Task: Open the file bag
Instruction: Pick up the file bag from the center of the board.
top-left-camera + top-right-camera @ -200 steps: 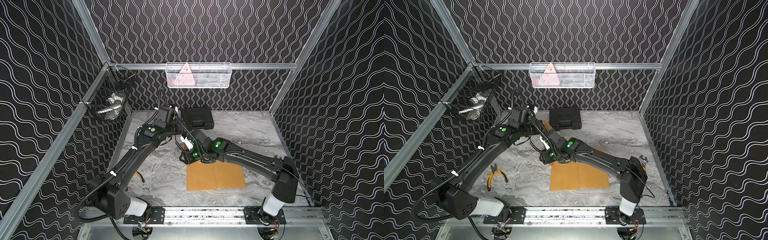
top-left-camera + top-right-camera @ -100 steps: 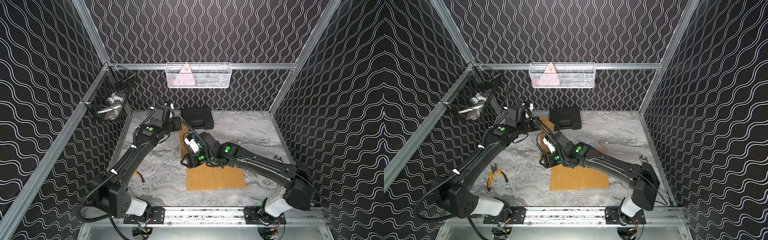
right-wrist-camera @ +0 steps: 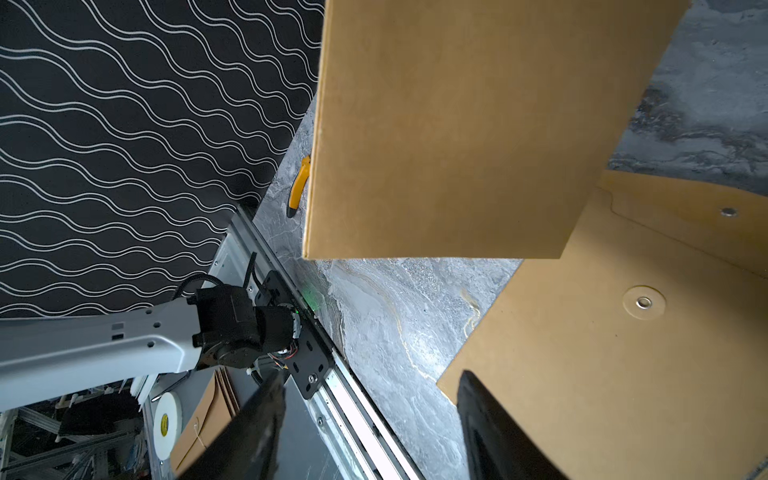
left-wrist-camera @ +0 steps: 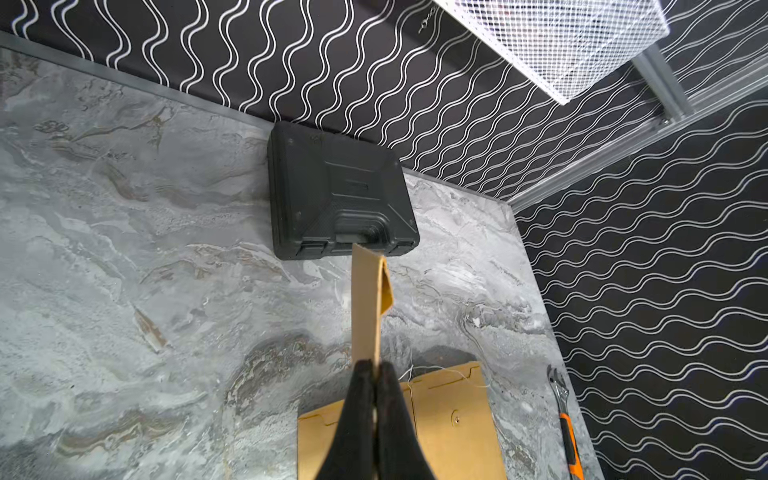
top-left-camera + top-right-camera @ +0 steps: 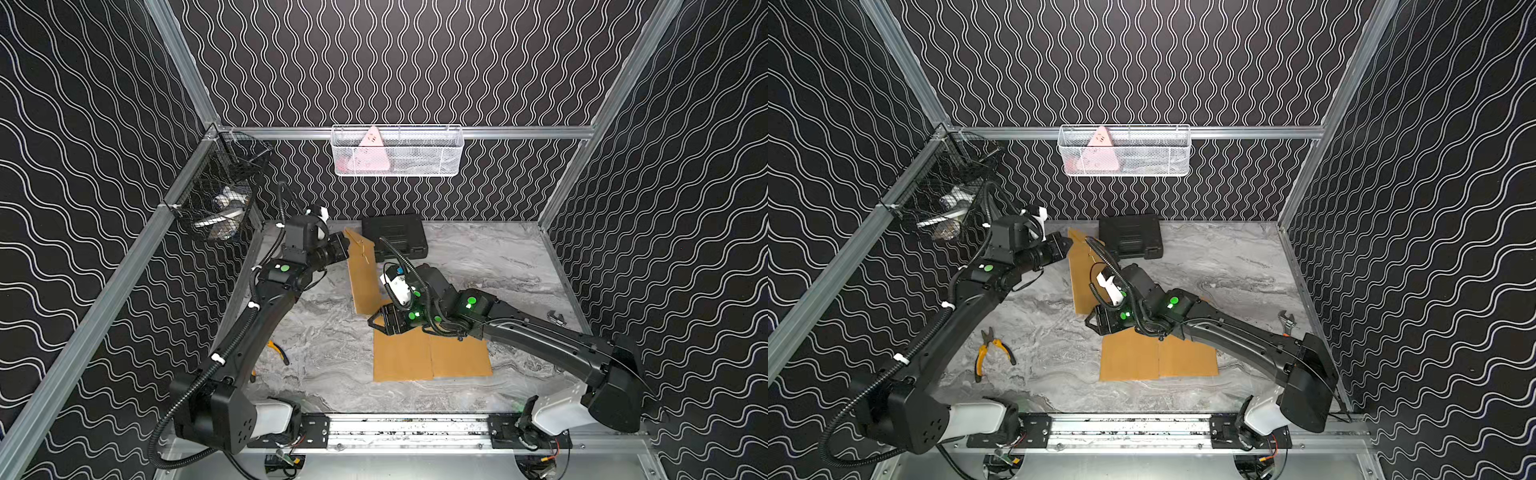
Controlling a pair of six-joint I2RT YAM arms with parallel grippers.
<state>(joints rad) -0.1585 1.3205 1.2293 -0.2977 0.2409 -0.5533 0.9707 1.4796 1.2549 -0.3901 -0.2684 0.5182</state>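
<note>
my left gripper is pinched tight on the edge of the brown file bag, which runs out past the fingertips toward the black case. under the hand a second file bag lies flat on the marble table (string loose), with a wrench just beyond it by the wall.

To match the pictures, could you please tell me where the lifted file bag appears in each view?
In a top view: lifted file bag, centre, held by the left gripper.
In a top view: bag, left of centre.
Left wrist: bag edge-on, in the gripper.
Right wrist: bag's broad face, nearest.
Shared landmark: file bags lying flat on table.
</note>
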